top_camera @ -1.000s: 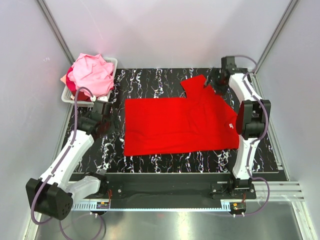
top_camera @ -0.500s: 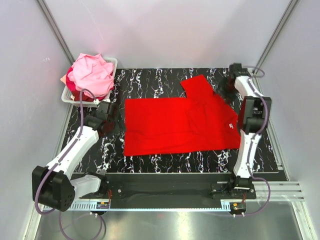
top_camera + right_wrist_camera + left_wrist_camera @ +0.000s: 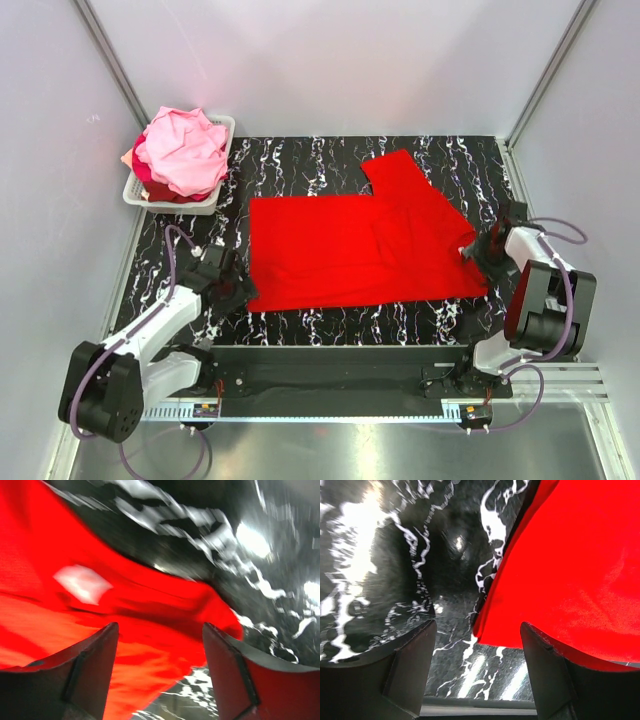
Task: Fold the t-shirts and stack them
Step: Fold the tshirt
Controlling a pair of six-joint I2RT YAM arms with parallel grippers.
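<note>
Elsewhere, the white basket (image 3: 227, 131) holds pink t-shirts (image 3: 186, 150).

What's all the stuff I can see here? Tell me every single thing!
red t-shirt: one, bright red, spread flat in the middle of the table
neck label: one, white, on the red t-shirt's right end
crumpled t-shirts: a heap, too bunched to count, pink and peach with darker red below, in the basket
basket: one, white, slotted, at the table's far left corner
table: one, black with white veins, under everything
left arm: one, white and black, near left
right arm: one, white and black, near right
left gripper: one, black, open, at the shirt's near left corner
right gripper: one, black, open, over the shirt's right end by the label
</note>
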